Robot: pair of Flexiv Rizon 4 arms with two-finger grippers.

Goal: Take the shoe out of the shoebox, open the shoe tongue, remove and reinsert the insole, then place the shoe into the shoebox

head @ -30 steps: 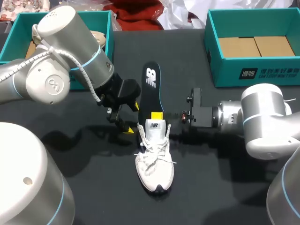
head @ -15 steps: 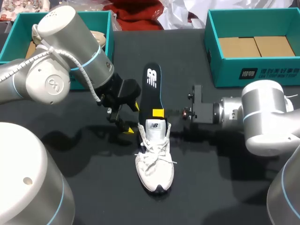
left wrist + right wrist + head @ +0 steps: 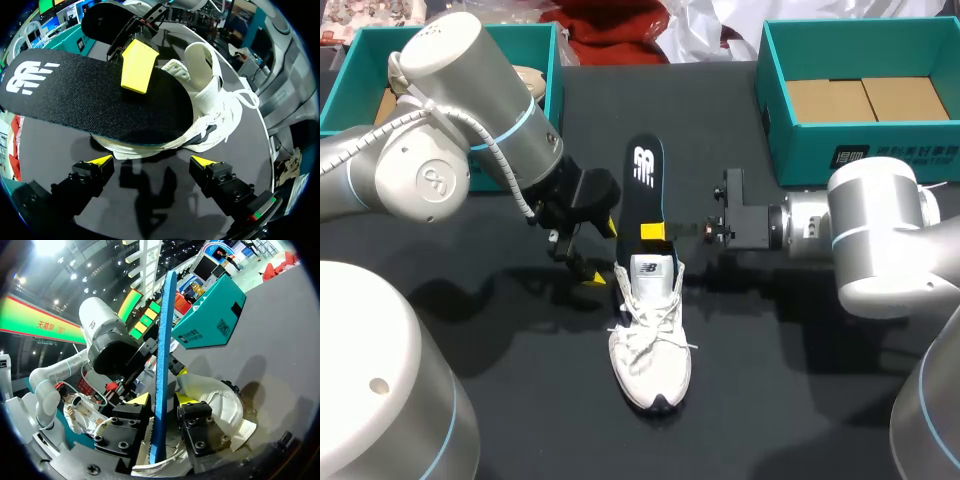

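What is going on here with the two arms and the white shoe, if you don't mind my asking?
The right claw is shut on the black insole, just behind the white shoe. One end of the insole lies at the shoe's heel opening and the rest sticks out beyond it. The left claw is open, low beside the heel, holding nothing. The shoe stands on the black table, not in the teal shoebox at the right.

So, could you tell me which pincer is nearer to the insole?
Right. The right pincer is shut on the insole; the left pincer hangs open beside the shoe, clear of the insole.
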